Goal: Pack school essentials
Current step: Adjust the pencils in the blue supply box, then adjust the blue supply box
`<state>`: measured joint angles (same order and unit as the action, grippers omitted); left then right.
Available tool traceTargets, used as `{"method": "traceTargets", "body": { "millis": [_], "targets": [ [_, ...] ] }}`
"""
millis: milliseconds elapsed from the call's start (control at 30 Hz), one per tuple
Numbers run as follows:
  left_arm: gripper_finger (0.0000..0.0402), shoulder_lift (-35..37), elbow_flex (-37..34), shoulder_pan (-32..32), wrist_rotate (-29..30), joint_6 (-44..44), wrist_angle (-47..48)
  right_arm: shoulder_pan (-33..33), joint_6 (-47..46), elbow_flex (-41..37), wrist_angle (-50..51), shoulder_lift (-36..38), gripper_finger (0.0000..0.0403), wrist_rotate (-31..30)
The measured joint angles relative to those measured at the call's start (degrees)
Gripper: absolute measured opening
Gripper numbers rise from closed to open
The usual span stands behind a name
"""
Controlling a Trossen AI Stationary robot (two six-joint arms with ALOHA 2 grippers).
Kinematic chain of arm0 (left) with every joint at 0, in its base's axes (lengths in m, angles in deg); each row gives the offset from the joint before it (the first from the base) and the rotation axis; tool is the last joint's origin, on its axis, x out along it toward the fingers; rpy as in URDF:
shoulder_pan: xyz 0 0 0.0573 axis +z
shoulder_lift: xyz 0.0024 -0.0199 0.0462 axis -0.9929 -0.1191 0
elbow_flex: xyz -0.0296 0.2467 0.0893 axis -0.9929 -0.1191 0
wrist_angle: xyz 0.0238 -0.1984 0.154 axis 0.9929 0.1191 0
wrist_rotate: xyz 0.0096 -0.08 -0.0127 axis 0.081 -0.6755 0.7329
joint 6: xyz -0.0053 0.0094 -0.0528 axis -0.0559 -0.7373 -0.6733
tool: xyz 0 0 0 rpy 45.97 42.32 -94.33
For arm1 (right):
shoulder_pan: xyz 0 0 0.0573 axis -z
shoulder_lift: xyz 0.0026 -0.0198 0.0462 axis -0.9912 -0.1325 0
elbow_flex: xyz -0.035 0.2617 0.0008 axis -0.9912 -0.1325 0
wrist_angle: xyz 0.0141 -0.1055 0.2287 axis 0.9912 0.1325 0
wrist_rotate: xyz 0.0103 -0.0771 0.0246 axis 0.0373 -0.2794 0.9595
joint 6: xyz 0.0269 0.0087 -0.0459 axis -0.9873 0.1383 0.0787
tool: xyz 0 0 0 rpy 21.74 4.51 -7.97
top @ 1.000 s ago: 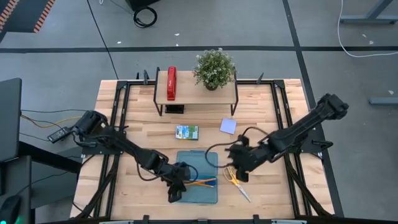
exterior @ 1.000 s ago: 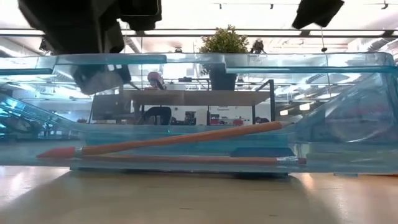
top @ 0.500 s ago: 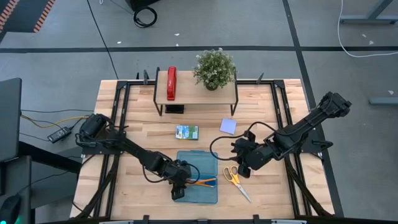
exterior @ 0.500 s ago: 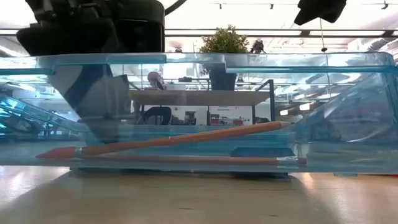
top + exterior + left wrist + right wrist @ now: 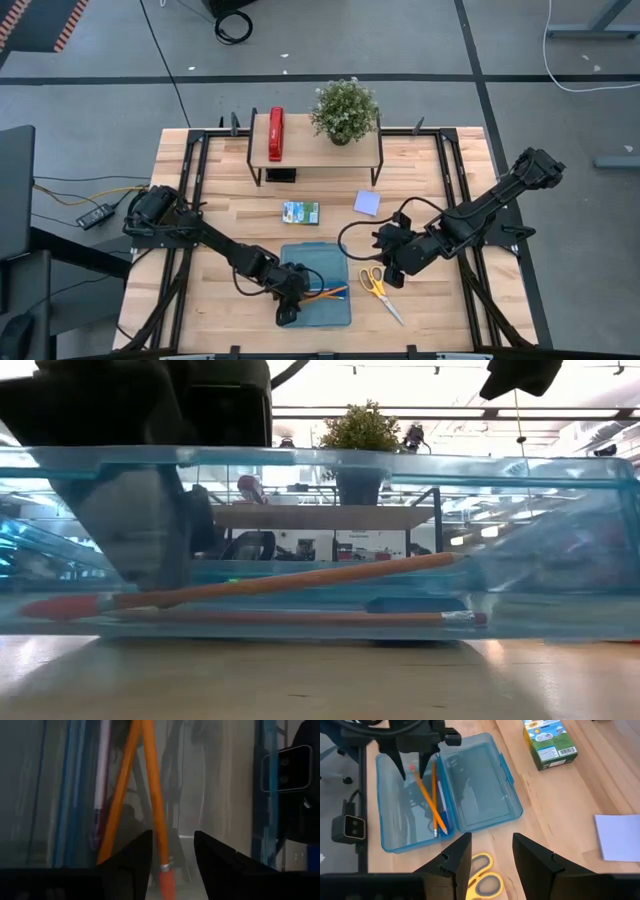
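A: Status on the pack job?

B: Left gripper [image 5: 287, 312] is down inside the open blue case [image 5: 335, 255], at the near-left end. Fingers apart, holding nothing. The two orange pencils [image 5: 431, 795] lie in the case and cross each other; in the left wrist view one eraser end sits right at the fingertips.

A: Anything else in the case?

B: A purple pen [image 5: 440, 800] beside the pencils, by the look of it. Can't make out the eraser for sure.

A: What's still out on the tabletop [image 5: 420, 310]?

B: Yellow-handled scissors [image 5: 377, 287] just right of the case. Green-blue printed packet [image 5: 300, 212] behind the case. Lavender sticky-note pad [image 5: 367, 203] behind and to the right.

A: Right arm?

B: Right gripper [image 5: 488, 857] hovers above the scissors' handles, fingers apart, holding nothing. It is much the nearer arm to them.

A: Which way do the scissors lie?

B: Handles toward the case and the gripper, blades running away toward the near-right of the tabletop. Long axis is diagonal. I'd judge the right gripper needs to drop onto the handle end, with its fingers set across that diagonal, then carry left into the case.

A: Risk?

B: The left arm occupies the case; likely needs to clear first.
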<state>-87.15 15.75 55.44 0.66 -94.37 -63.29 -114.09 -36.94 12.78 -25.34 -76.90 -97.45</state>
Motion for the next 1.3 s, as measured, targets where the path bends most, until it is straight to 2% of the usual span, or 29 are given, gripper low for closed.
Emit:
{"method": "traceTargets", "body": {
  "millis": [200, 567, 667, 800, 1000, 1300],
  "targets": [
    [0.013, 0.0, 0.0, 0.01, -1.37, 0.88, -0.91, 0.02, 1.7, 0.0, 0.72, -0.01, 0.0149, -1.26],
    [0.0049, 0.0, 0.0, 0.01, -14.82, 2.65, -10.46, 0.04, 2.69, 0.0, 1.4, -0.02, 0.0149, -4.08],
    [0.0025, 0.04, 0.0, 0.15, -17.13, 3.82, -10.24, 0.02, 2.86, 0.0, 1.4, -0.02, 0.0149, -4.39],
    [0.0005, 0.04, 0.0, 1.05, -14.84, 2.83, -7.32, 0.02, 2.55, 0.0, 1.67, -0.02, 0.0149, -4.39],
    [0.0019, 0.16, 0.0, 1.14, -3.21, -0.07, -5.33, 0.02, 1.68, 0.0, 2.86, -0.02, 0.0149, -4.4],
    [0.0049, 0.12, 0.0, -0.83, -1.61, 0.92, -4.03, 0.04, 2.44, 0.0, 5.21, -0.02, 0.0149, -4.85]
  ]
}}
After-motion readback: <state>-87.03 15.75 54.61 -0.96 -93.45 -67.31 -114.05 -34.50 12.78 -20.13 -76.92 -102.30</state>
